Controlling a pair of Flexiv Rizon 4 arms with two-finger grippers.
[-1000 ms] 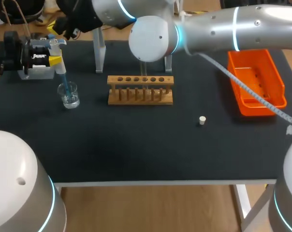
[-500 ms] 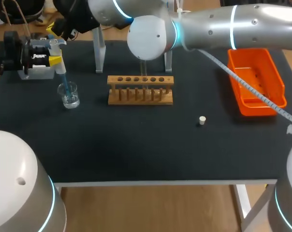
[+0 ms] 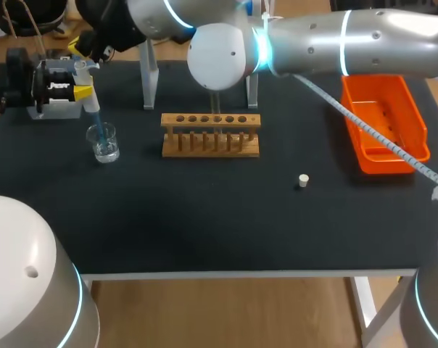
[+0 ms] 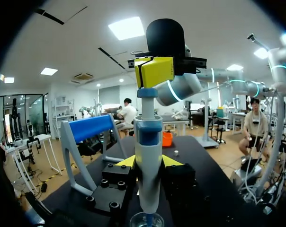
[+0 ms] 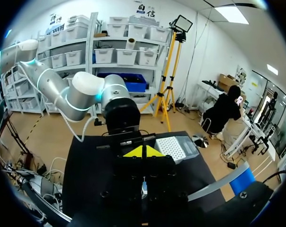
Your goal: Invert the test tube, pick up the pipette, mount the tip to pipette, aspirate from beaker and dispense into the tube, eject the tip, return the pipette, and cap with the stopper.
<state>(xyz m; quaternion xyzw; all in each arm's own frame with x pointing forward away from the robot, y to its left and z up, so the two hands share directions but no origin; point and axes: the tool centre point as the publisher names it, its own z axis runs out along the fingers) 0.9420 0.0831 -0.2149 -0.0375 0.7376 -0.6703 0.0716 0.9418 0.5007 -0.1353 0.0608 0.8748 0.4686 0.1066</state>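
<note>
My left gripper point(image 3: 72, 90) is shut on the white-and-blue pipette point(image 3: 85, 78) at the table's far left. The left wrist view shows the pipette point(image 4: 148, 156) upright between the yellow tips. Its blue tip point(image 3: 96, 119) dips into the glass beaker point(image 3: 103, 142), whose rim point(image 4: 146, 220) sits right under the pipette. My right arm reaches across the back, and its shut gripper point(image 3: 80, 46) rests over the plunger point(image 4: 147, 93). A wooden rack point(image 3: 210, 135) stands mid-table. The white stopper point(image 3: 303, 180) lies to its right. I cannot make out the test tube.
An orange bin point(image 3: 382, 123) sits at the back right. A blue-topped pipette stand point(image 4: 88, 130) rises behind the rack, and its legs point(image 3: 149, 80) show beside my right arm. A white tip box point(image 5: 178, 146) lies beyond the right gripper.
The right arm's elbow has drifted slightly left. The pipette, the beaker and the left gripper keep their places.
</note>
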